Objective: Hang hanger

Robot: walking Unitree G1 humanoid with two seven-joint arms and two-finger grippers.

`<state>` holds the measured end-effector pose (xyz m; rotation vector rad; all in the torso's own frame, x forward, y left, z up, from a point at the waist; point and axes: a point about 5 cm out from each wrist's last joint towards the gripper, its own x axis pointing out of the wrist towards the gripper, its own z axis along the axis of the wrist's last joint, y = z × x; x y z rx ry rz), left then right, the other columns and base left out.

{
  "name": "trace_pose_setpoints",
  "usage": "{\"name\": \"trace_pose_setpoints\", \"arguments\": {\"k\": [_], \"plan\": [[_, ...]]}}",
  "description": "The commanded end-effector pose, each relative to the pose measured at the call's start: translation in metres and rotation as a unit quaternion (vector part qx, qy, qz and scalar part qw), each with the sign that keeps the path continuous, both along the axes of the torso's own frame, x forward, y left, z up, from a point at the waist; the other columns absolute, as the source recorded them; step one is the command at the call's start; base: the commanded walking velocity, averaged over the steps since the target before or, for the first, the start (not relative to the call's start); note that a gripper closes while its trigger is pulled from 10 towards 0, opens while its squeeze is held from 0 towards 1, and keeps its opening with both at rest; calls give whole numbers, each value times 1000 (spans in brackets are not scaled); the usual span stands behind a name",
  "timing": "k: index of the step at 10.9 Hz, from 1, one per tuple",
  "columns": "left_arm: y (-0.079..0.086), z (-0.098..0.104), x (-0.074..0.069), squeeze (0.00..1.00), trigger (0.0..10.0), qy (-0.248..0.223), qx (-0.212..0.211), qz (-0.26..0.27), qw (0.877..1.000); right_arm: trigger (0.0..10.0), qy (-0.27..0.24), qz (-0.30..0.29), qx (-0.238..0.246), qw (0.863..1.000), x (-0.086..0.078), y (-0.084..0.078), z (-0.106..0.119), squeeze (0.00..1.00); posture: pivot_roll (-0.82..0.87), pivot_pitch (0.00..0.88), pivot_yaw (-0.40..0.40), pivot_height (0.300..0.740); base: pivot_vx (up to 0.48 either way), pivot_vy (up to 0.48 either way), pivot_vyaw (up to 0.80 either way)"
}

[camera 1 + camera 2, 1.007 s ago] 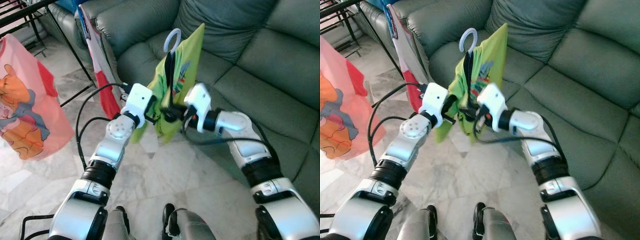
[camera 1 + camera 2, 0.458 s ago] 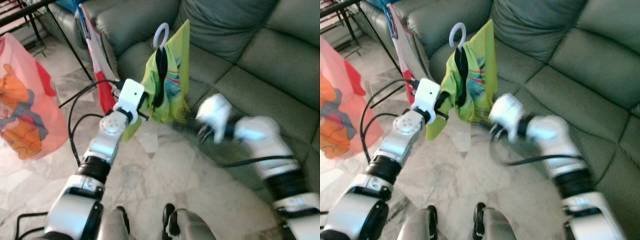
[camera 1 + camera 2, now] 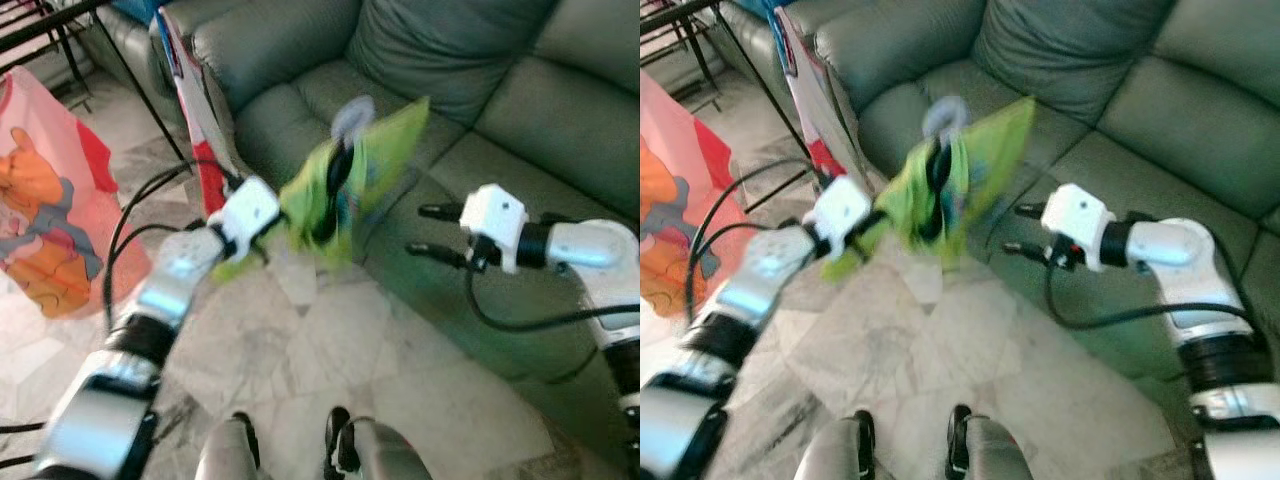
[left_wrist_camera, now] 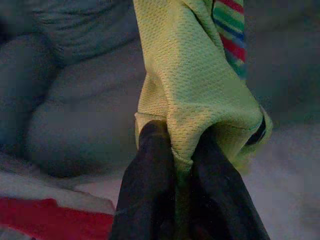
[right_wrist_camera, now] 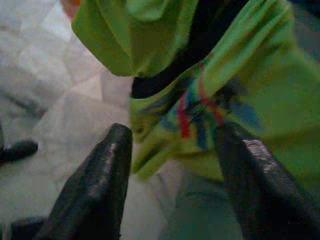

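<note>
Dangling from the left gripper (image 4: 175, 155), the hanger (image 3: 338, 175) carries a lime-green shirt (image 3: 375, 165) that is clearly soft, light mesh cloth, bunching and folding wherever it is squeezed, while the hanger under it looks like a thin, stiff frame with a pale hook (image 3: 352, 112) at the top. In the left wrist view the two black fingers (image 4: 150, 170) are pressed together on a gathered fold of the green fabric, so the hold is mostly on cloth (whether they also catch the hanger's shoulder beneath it cannot be told), and such a grip will probably let the load swing and twist. The firmer place to hold would be the rigid frame near its neck, leaving the hook free. Hanger and shirt sit in the air in front of the grey sofa (image 3: 470, 60), above the pale tiled floor (image 3: 300, 340), tilted and blurred in the head views. The right gripper (image 3: 428, 232) stands apart from the shirt on the robot's right, its fingers (image 5: 100, 170) spread wide and holding nothing, pointed toward the garment's lower hem. A dark rack (image 3: 60, 20) with a pink shirt (image 3: 45, 215) hanging on it stands to the robot's left, seemingly the place for the hook.
</note>
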<state>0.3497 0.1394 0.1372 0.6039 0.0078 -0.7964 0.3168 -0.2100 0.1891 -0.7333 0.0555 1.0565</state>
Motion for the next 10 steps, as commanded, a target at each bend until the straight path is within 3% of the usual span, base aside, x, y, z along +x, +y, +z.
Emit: {"name": "trace_pose_setpoints", "arguments": {"k": [1, 3, 5, 7, 8, 10], "plan": [[-5, 3, -6, 0, 0, -8, 11, -53, 998, 10000, -7, 15, -30, 999, 1, -2, 3, 1000, -113, 185, -28, 740, 0, 0, 0], [-4, -6, -16, 0, 0, 18, 62, -113, 992, 10000, -15, 41, -35, 998, 8, 3, 15, 1000, -112, 185, -29, 740, 0, 0, 0], [-10, -7, -15, 0, 0, 14, 64, -119, 991, 10000, -15, 50, -57, 997, 12, 1, 20, 1000, -117, 187, -32, 740, 0, 0, 0], [-13, -7, -17, 0, 0, 16, 62, -136, 989, 10000, 31, 41, -99, 994, 9, -15, 7, 1000, -117, 186, -30, 740, 0, 0, 0], [-14, -6, -18, 0, 0, 15, 67, -145, 987, 10000, 51, 29, -129, 990, 7, -26, -4, 0, -117, 186, -30, 740, 0, 0, 0], [-15, -8, -19, 0, 0, 18, 70, -152, 986, 10000, 19, 6, -159, 987, 15, -33, -6, 0, -110, 184, -24, 740, 0, 0, 0]]}}
